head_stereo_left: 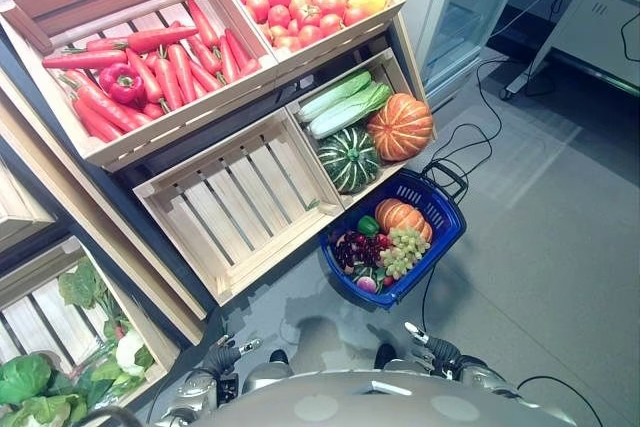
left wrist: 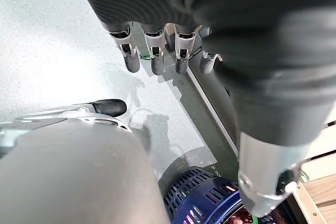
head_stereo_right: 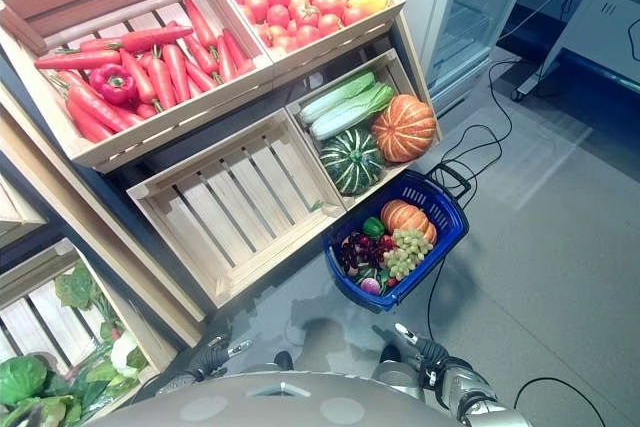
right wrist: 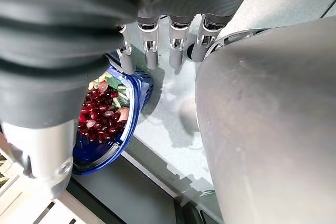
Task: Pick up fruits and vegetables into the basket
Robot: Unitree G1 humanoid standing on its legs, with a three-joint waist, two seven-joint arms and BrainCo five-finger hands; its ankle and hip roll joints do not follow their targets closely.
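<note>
Blue basket [head_stereo_left: 436,209] on floor under the shelf, part filled; both hands down and empty.
Left hand [left wrist: 152,51] and right hand [right wrist: 163,43] hang with fingers straight, holding nothing, likely between picks. Basket sits just below the pumpkin [head_stereo_left: 400,126] crate for an easy drop; grapes [head_stereo_left: 404,250] and a small pumpkin [head_stereo_left: 402,217] already inside. Red peppers and tomatoes [head_stereo_left: 300,2] wait in the upper crates.
</note>
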